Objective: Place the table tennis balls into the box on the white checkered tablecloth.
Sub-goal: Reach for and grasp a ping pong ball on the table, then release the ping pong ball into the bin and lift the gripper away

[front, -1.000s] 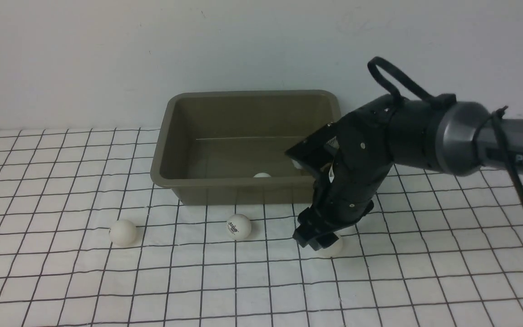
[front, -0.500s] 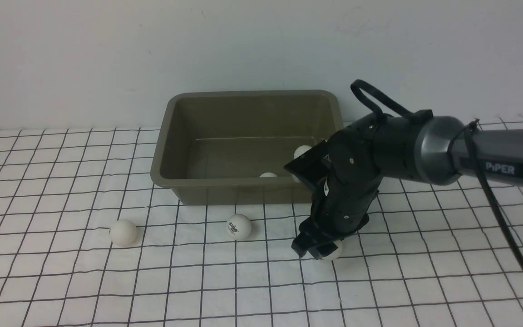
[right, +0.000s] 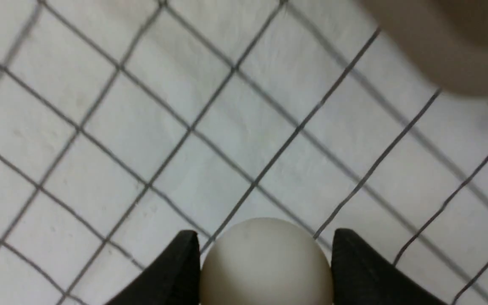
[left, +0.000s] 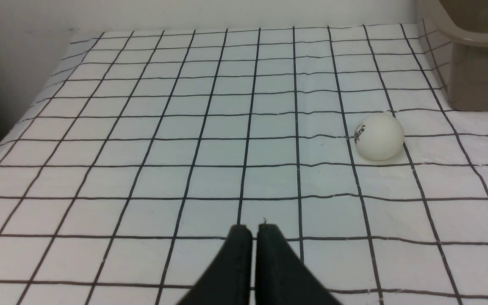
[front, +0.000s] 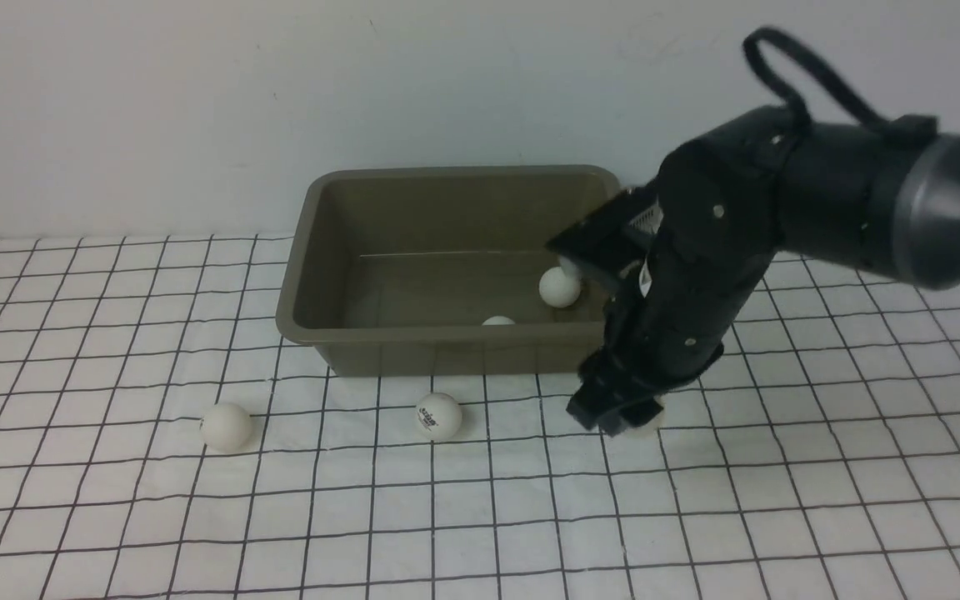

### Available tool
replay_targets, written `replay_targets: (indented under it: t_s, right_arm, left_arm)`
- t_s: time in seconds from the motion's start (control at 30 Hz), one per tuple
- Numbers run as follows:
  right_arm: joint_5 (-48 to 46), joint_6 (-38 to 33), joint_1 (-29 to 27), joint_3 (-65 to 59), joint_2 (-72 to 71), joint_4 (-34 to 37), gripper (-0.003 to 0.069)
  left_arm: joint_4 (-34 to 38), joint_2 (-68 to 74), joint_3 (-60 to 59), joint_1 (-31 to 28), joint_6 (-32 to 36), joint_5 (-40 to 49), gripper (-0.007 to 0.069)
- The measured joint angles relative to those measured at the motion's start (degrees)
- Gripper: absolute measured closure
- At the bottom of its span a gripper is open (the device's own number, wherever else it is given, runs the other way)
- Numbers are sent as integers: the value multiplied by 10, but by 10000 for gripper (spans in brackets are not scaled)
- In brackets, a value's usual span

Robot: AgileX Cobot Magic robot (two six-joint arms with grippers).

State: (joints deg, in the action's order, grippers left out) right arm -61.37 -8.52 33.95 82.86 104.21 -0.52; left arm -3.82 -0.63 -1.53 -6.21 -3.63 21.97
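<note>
Nearest us, the white checkered tablecloth point(front: 447, 533) covers the surface. The left claw point(left: 254, 232) hangs low over it with its tips pressed together on nothing, parked out of the way, we judge. Further on, two of the table tennis balls wait on the cloth: a plain ball point(front: 226, 427) to the left and a logo ball point(front: 437, 416) just before the box. To their right, the right claw point(front: 617, 415) pinches a third ball point(right: 265, 262) between its tips. It is closed only as far as the ball allows, so it can carry the ball clear of the cloth. Behind stands the box point(front: 413, 336), with a fourth ball point(front: 560, 287) near its right wall and a fifth ball point(front: 498, 321) half hidden behind its front rim. Half a second ago the right claw sat lower, down at the cloth. Now it has risen with the ball and swung right, beside the box's near right corner.
</note>
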Motion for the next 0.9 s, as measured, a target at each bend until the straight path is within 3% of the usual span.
replay_targets:
  t_s: [0.23,0.57,0.9]
  right_arm:
    - [83,5,0,98,15,-43,298]
    - [110,17,0,299,223,-96,298]
    - [107,17,0,321,273,-112,298]
  left_arm:
    - [0,0,0,0,0,0,625]
    - [0,0,0,0,0,0,625]
    - [0,0,0,0,0,0,625]
